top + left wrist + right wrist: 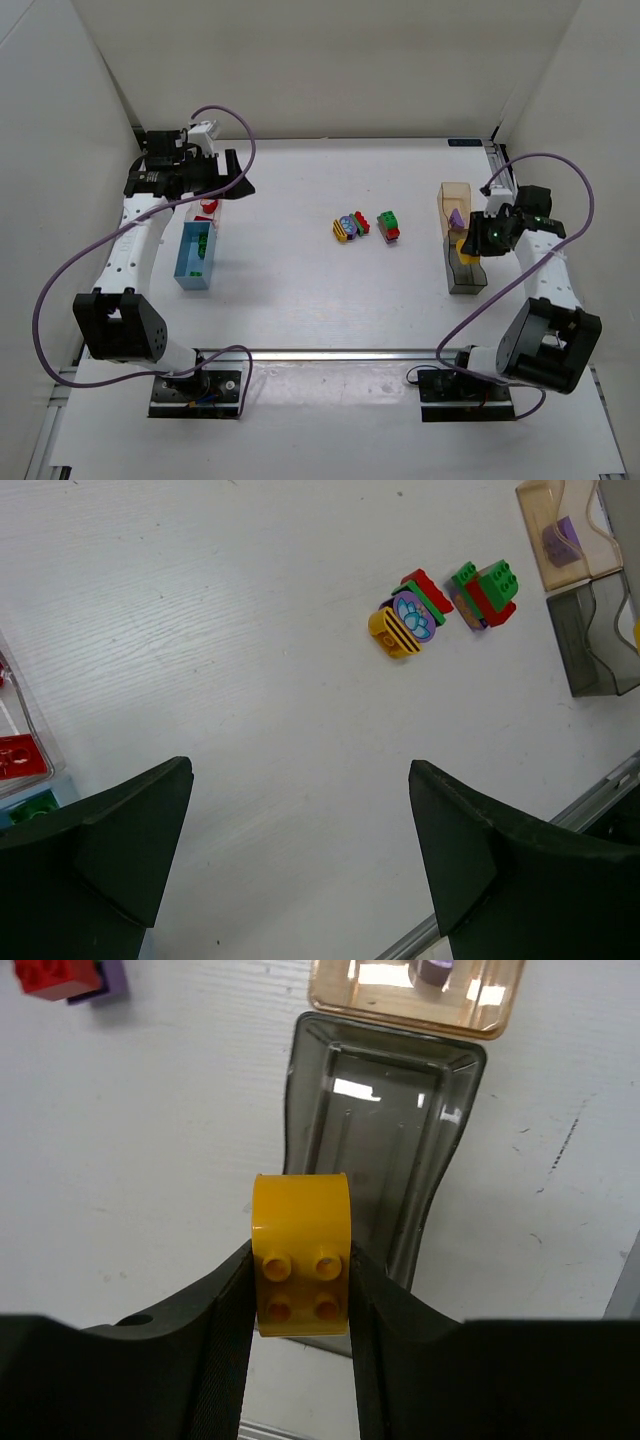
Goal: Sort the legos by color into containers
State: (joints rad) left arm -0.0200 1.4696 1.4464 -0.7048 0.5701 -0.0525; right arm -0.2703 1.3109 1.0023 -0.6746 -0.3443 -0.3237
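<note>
right gripper (pixel 300 1270) clamps the yellow lego (pixel 300 1230), dark smoky container (pixel 400 1130) at its 12 o'clock; left gripper (pixel 300 790) spread wide, empty.

We see bright, even light from above on the white surface (pixel 300 300), with soft, short shadows. White glare patches gleam on the smoky container (pixel 400 1140) and the tan container (pixel 400 1000).

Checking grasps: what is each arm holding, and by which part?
The right gripper holds a yellow lego, jaws pinching its two opposite side faces, studs showing between them. The left gripper holds nothing.
</note>
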